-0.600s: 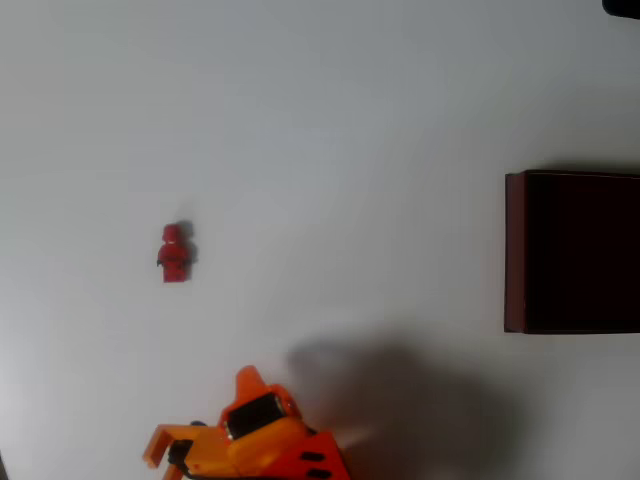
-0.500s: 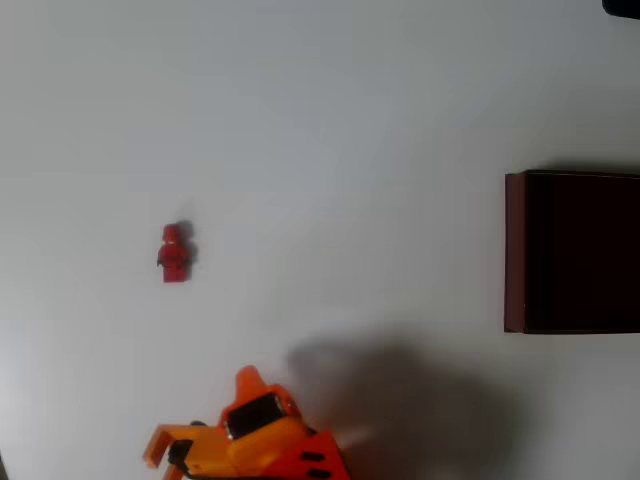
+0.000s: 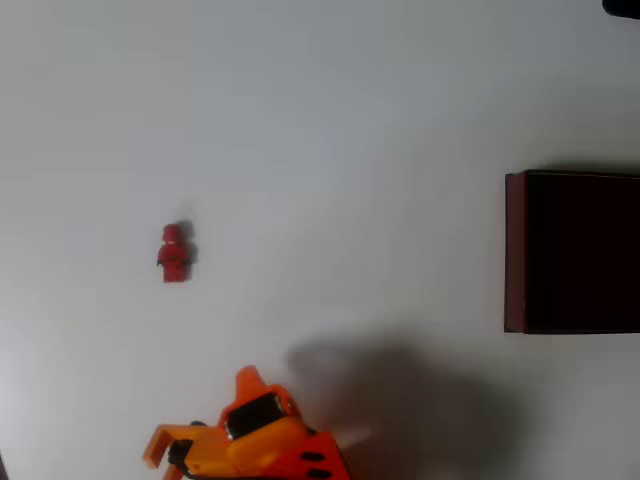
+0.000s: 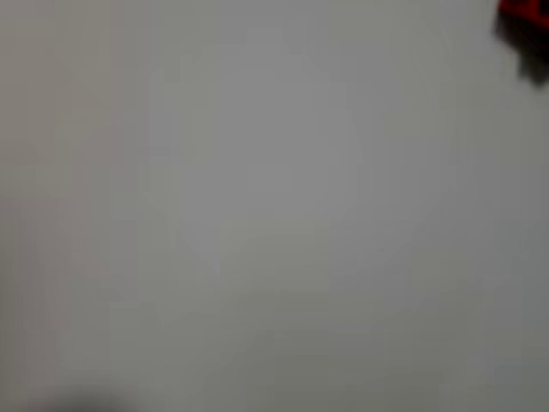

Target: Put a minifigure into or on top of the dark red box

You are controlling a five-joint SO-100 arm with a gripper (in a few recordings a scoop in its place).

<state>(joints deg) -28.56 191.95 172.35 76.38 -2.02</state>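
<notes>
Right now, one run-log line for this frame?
gripper: open, empty, bottom edge of overhead view | minifigure: lying on table, apart from gripper | dark red box: right edge, nothing visible inside | phase: pre-grasp

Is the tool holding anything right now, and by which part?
Nothing is held. The tool is open near the bottom edge in the overhead view; the minifigure lies apart on the table.

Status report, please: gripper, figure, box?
Gripper open, empty, at bottom edge of overhead view. Figure lies on table, apart from gripper. Box at right edge, nothing between.
</notes>
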